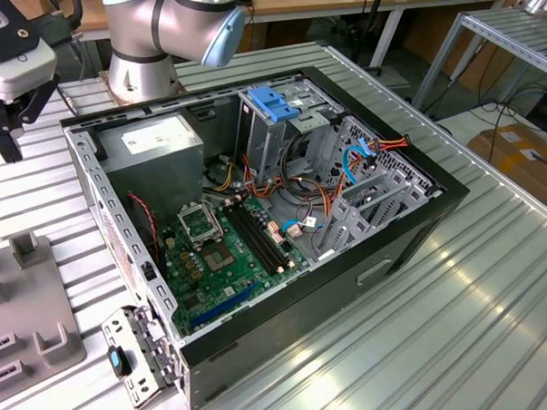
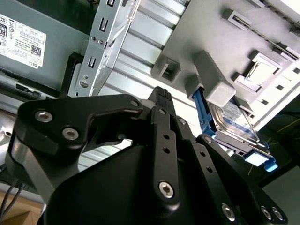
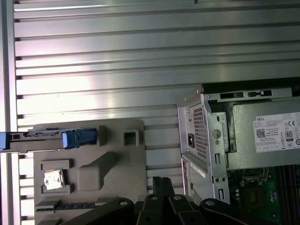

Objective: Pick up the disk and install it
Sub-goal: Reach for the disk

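The disk (image 2: 233,123), a silver-grey drive with a white label, stands on its edge in a blue carrier in a slot of the grey fixture tray (image 2: 211,37). In the first wrist view the disk (image 3: 44,136) shows edge-on, with the blue carrier at both ends. My gripper (image 2: 161,95) hovers above the tray, off to the side of the disk, and touches nothing. Its black fingers (image 3: 161,183) are shut together with nothing between them. In the exterior view the gripper (image 1: 6,144) hangs at the far left, above the tray (image 1: 24,307).
An open computer case (image 1: 411,226) lies on the ribbed metal table (image 1: 460,324), with the green motherboard (image 1: 221,253), the grey power supply (image 1: 153,142) and a metal cage with a blue handle (image 1: 273,101) inside. A processor chip (image 3: 52,179) sits on the tray. The arm's base (image 1: 144,56) stands behind the case.
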You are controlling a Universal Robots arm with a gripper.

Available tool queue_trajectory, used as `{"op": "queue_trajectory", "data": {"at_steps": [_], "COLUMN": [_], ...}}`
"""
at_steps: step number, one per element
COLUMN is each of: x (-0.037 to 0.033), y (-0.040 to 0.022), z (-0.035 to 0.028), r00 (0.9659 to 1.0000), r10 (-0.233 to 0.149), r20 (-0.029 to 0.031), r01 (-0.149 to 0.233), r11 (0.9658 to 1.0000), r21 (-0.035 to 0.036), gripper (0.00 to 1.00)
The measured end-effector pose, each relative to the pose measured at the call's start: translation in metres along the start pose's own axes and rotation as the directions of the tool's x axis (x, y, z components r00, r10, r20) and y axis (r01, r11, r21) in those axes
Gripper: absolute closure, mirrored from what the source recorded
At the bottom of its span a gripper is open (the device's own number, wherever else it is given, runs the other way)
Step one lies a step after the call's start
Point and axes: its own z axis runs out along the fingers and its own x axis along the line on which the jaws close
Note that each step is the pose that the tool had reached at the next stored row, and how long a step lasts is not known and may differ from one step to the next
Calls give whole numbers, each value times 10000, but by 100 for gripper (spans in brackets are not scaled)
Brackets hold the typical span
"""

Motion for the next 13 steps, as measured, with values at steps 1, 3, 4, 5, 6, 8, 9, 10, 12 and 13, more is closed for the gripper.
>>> {"op": "queue_trajectory", "data": {"at_steps": [1, 3, 4, 5, 6, 8, 9, 10, 12, 13], "x": [16, 62, 82, 96, 117, 147, 152, 156, 167, 171], "y": [-1, -5, -6, -7, -9, -11, -12, -12, -13, -13], "z": [0, 0, 0, 0, 1, 0, 0, 0, 0, 0], "r00": [10000, 10000, 10000, 10000, 10000, 10000, 10000, 10000, 10000, 10000], "r10": [-1, -1, -1, -1, 0, -1, -1, -1, -1, -1], "r20": [0, 1, 1, 1, 0, 0, 1, 1, 1, 1], "r01": [1, 1, 1, 1, 0, 1, 1, 1, 1, 1], "r11": [10000, 10000, 10000, 10000, 10000, 10000, 10000, 10000, 10000, 10000], "r21": [-1, -1, -1, -1, -1, 0, -1, -1, -1, -1], "gripper": [89, 89, 89, 89, 89, 89, 89, 89, 89, 89]}}
